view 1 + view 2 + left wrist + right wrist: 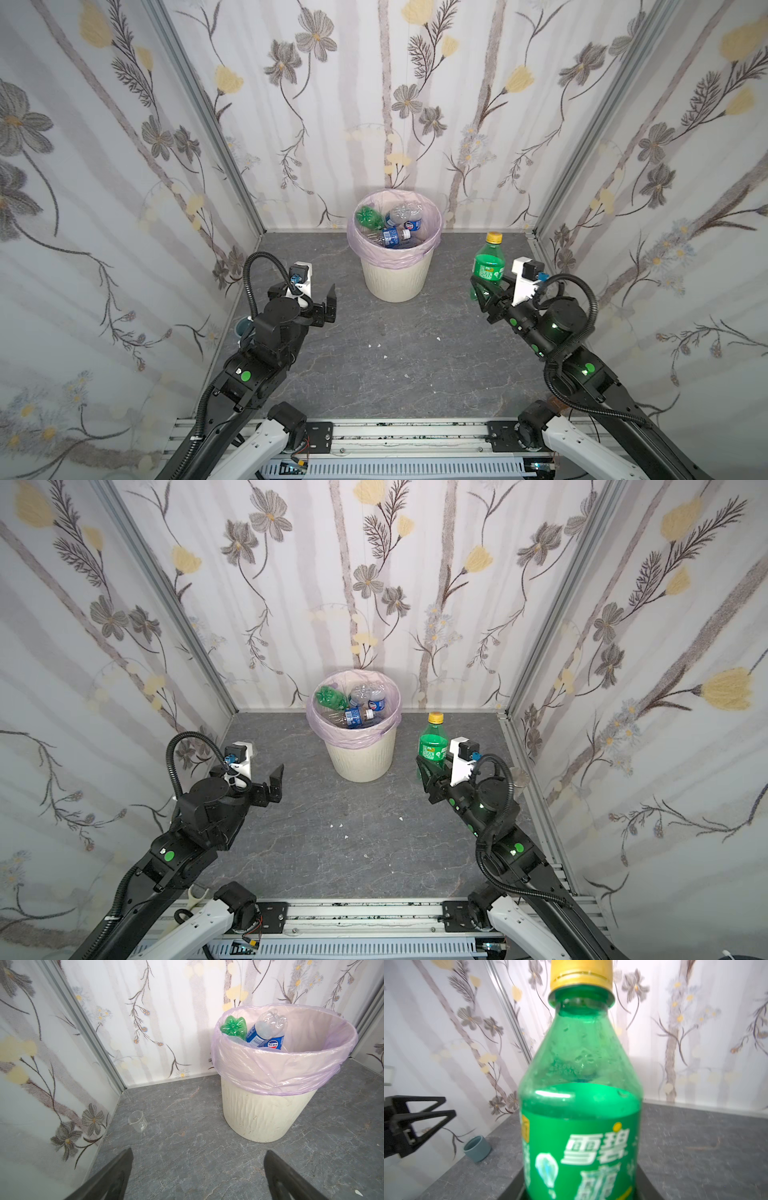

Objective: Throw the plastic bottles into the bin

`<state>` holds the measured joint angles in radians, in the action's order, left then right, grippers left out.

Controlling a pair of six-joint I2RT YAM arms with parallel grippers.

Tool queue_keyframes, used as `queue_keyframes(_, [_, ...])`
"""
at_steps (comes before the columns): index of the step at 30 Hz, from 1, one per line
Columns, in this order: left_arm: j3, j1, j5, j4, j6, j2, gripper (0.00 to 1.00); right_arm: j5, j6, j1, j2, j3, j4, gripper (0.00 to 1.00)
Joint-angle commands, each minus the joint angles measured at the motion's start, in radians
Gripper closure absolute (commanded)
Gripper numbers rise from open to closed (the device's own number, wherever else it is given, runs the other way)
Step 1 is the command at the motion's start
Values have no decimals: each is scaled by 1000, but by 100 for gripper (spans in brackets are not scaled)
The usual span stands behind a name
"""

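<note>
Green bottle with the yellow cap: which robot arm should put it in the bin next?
The right arm. The right tool is shut on the green bottle, which is upright to the right of the bin. The left tool is open and empty, so it has nothing to drop.

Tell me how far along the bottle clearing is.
Done: several bottles lie in the bin. In hand: the right gripper is shut on a green bottle, upright, beside the bin. Remaining: carry it over and drop it; no other loose bottle shows. The left gripper is open, empty.
</note>
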<state>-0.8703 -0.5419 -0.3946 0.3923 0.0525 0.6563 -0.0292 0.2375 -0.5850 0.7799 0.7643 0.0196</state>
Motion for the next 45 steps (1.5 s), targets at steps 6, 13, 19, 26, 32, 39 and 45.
queue_keyframes(6, [-19,0,-79,-64,-9,3,0,85,-94,-4,171,188,22,58])
queue_keyframes(13, [-4,1,-21,-67,-4,-2,0,216,-147,-3,845,881,-274,49])
queue_keyframes(19, [-39,2,0,-67,-2,21,0,209,-111,-6,1030,1089,-424,15])
queue_keyframes(26, [-28,2,8,-69,-3,51,0,172,-79,25,829,838,-281,8])
queue_keyframes(32, [-11,3,-38,-114,-41,102,0,163,-50,74,694,672,-227,6])
queue_keyframes(39, [76,50,-80,-302,-118,165,0,108,-31,157,557,493,-184,0])
queue_keyframes(45, [249,84,-177,-556,-123,215,0,-78,-102,245,402,269,-108,0])
